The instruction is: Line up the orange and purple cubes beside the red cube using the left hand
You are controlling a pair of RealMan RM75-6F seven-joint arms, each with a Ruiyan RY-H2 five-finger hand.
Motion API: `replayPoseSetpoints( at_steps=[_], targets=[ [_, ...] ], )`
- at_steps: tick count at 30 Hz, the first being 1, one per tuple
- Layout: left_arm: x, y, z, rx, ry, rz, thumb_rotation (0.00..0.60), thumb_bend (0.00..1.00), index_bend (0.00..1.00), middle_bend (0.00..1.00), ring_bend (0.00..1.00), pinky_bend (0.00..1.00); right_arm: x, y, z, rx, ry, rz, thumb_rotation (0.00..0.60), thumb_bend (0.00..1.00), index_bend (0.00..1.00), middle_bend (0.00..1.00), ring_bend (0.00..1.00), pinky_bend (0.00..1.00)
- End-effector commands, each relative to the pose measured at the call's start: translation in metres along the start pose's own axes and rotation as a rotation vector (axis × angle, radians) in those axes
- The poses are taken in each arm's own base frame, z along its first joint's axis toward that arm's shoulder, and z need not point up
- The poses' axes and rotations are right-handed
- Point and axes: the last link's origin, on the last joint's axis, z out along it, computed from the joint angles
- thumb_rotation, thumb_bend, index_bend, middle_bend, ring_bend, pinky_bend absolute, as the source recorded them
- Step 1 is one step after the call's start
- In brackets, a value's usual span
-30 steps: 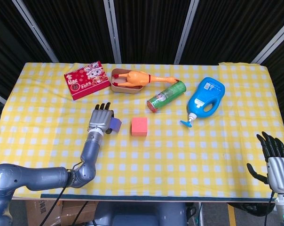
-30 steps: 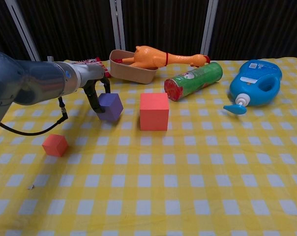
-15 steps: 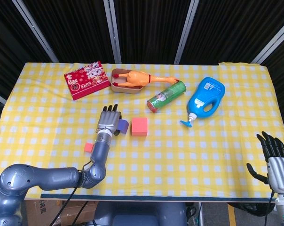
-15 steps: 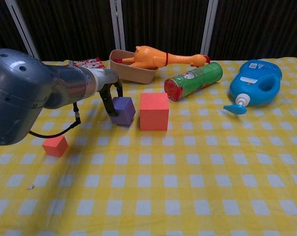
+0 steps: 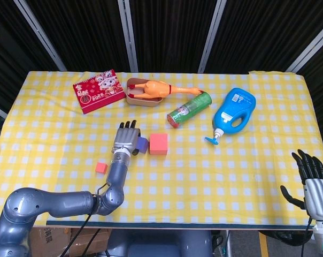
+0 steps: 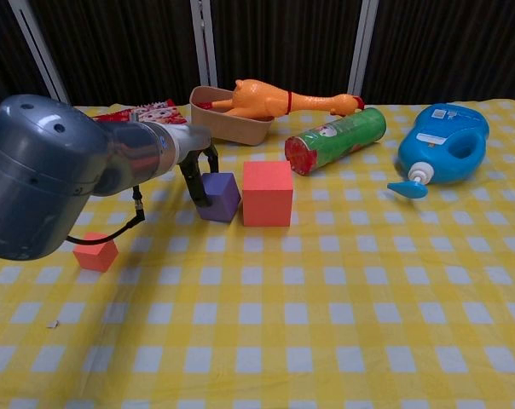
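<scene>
The red cube point(image 5: 158, 143) point(image 6: 267, 192) stands mid-table. The purple cube point(image 5: 143, 143) point(image 6: 220, 197) sits on the cloth just left of it with a narrow gap. My left hand point(image 5: 126, 138) point(image 6: 198, 167) pushes the purple cube, fingers against its left side. The small orange cube point(image 5: 101, 167) point(image 6: 95, 251) lies apart, nearer the front left. My right hand point(image 5: 310, 174) hovers at the table's front right corner, fingers spread and holding nothing; the chest view does not show it.
Behind the cubes are a tan tray point(image 5: 132, 99) point(image 6: 229, 126) holding a rubber chicken point(image 5: 156, 88) point(image 6: 274, 96), a green can on its side point(image 5: 189, 108) point(image 6: 335, 139), a blue bottle point(image 5: 233, 113) point(image 6: 440, 145) and a red box point(image 5: 98, 90).
My left hand has pushed the purple cube rightward until it sits close beside the red cube. The orange cube, hidden by the arm earlier in the head view, now shows.
</scene>
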Motion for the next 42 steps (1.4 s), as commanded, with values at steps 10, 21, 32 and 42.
replayPoseSetpoints(
  at_steps=[10,21,32,42],
  targets=[
    [0.004,-0.003,-0.004,-0.031,0.012,-0.028,0.6,0.27,0.19,0.0,0.0,0.02,0.0,0.0,0.0,0.0,-0.001,-0.003,0.6,0.37,0.0,0.0,0.0,0.04],
    [0.007,-0.032,-0.026,-0.065,0.015,-0.007,0.6,0.3,0.17,0.0,0.0,0.02,0.0,-0.001,-0.001,0.003,0.005,-0.007,0.6,0.37,0.0,0.0,0.0,0.04],
    [0.004,-0.061,-0.033,-0.048,-0.021,0.026,0.6,0.53,0.17,0.0,0.0,0.02,0.0,-0.001,-0.001,0.004,0.009,-0.008,0.6,0.37,0.0,0.0,0.0,0.04],
    [-0.013,-0.048,-0.036,-0.104,-0.069,0.057,0.6,0.55,0.17,0.0,0.0,0.02,0.0,-0.001,-0.001,0.002,0.011,-0.006,0.6,0.37,0.0,0.0,0.0,0.04]
  ],
)
